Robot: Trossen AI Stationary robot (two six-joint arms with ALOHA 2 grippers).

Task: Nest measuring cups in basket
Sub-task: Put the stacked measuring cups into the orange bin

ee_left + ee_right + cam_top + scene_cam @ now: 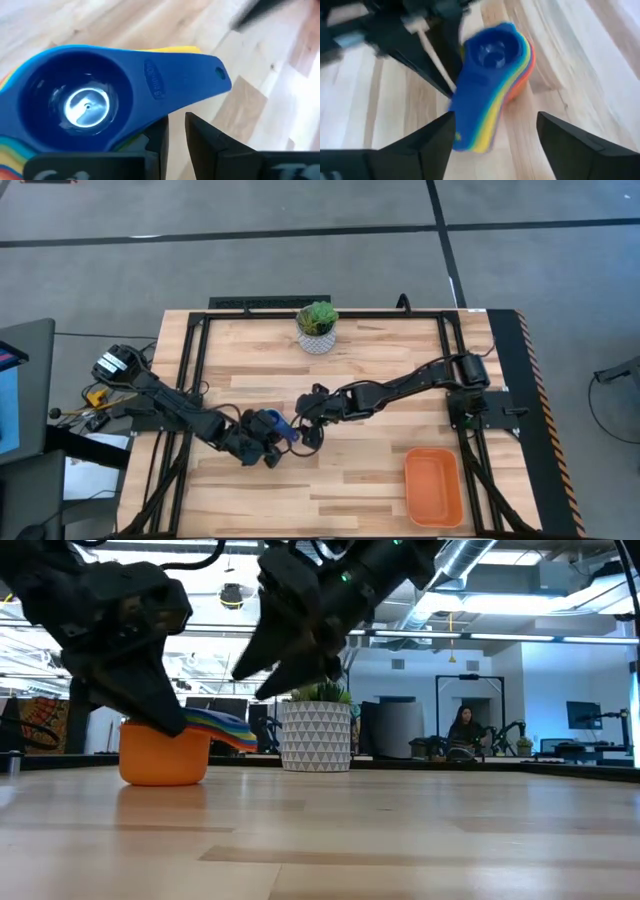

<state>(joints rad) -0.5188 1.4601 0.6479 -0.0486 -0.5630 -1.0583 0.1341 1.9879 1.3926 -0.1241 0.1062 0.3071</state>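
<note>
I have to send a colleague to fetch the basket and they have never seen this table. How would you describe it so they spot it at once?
Look at the wooden table, at the corner on the right arm's side, farthest from the potted plant. There lies the basket: a shallow orange rectangular tray with rounded corners, alone and far larger than the nested cups.

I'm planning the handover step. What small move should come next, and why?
Probably the right gripper should ease back and clear the way. It is open beside the nested cups, which are off the table, held at the handles by the left gripper; the basket lies far off.
</note>
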